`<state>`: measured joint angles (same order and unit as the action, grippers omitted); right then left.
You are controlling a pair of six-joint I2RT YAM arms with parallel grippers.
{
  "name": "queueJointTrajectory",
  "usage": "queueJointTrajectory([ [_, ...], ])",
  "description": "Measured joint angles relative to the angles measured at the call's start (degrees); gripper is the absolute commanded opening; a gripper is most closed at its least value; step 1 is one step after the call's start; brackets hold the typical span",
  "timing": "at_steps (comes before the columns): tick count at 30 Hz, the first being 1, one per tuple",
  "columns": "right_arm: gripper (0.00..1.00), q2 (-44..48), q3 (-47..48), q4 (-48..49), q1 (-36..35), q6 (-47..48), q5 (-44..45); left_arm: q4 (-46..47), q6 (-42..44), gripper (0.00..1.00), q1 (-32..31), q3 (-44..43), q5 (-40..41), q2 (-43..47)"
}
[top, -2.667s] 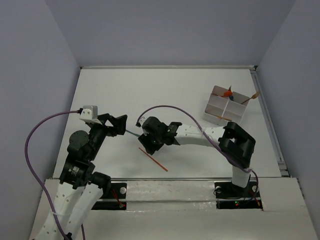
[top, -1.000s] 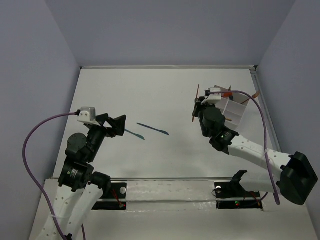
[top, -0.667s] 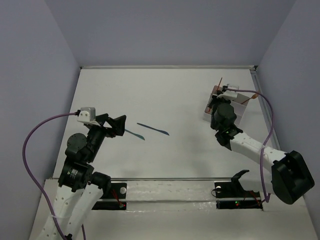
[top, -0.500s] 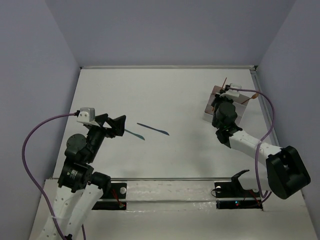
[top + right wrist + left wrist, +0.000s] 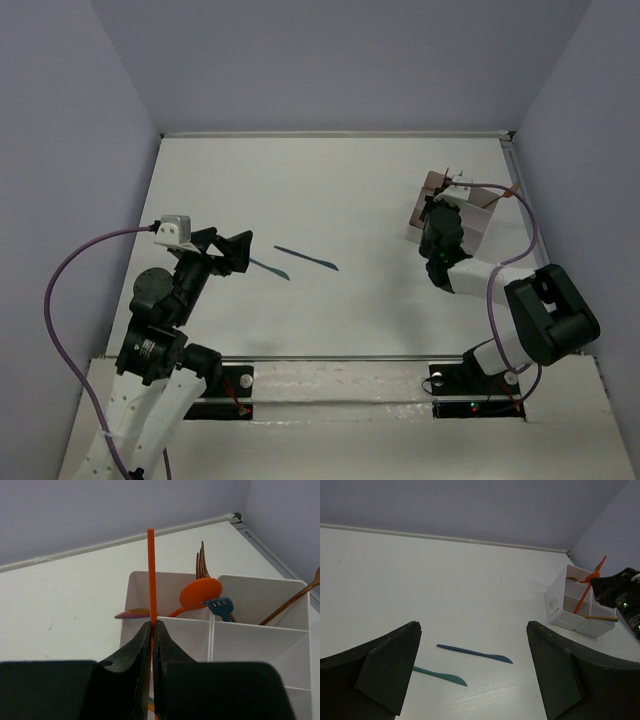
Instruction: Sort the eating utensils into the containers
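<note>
My right gripper is shut on a thin orange stick that stands upright at the near left compartment of the white four-compartment box. The far compartments hold an orange spoon, a blue fork and a gold fork. From above, the right gripper sits at the box's left side. My left gripper hangs open above the table, with a dark blue knife and a teal knife lying flat ahead of it.
A brown utensil leans out of the box's right side and an iridescent one pokes over its left wall. A metal rail runs along the table's right edge close behind the box. Purple cables loop off both arms.
The right gripper has carried the orange stick from the table's middle over to the box, and its arm has folded in closer. The left arm and both knives have stayed put.
</note>
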<state>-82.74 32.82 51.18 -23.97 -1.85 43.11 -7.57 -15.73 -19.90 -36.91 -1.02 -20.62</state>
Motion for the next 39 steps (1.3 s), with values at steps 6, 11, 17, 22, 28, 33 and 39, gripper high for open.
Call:
queueJointTrajectory([
  [6, 0.35, -0.4, -1.7, 0.2, 0.0, -1.7, -0.3, 0.0, 0.0, 0.99, 0.0, 0.0, 0.0, 0.0],
  [11, 0.47, 3.0, -0.1, -6.2, 0.0, -4.0, -3.1, 0.0, 0.0, 0.99, 0.0, 0.0, 0.0, -0.1],
  [17, 0.47, 8.5, 5.7, -17.9, 0.0, -8.2, -10.9, 0.0, 0.0, 0.99, 0.0, 0.0, 0.0, -0.2],
  [22, 0.47, 8.1, 12.6, -29.2, -1.1, -10.9, -22.9, 0.0, 0.0, 0.99, 0.0, 0.0, 0.0, -0.2],
  [28, 0.47, -4.4, 28.3, -42.8, -8.0, -9.8, -36.4, 0.0, 0.0, 0.99, 0.0, 0.0, 0.0, -0.2],
  [33, 0.48, -17.1, 39.6, -54.2, -14.2, -7.0, -44.1, 0.0, 0.0, 0.99, 0.0, 0.0, 0.0, -0.4],
  [39, 0.50, -28.4, 49.5, -64.3, -17.4, -4.4, -49.3, 0.0, 0.0, 0.99, 0.0, 0.0, 0.0, -0.5],
])
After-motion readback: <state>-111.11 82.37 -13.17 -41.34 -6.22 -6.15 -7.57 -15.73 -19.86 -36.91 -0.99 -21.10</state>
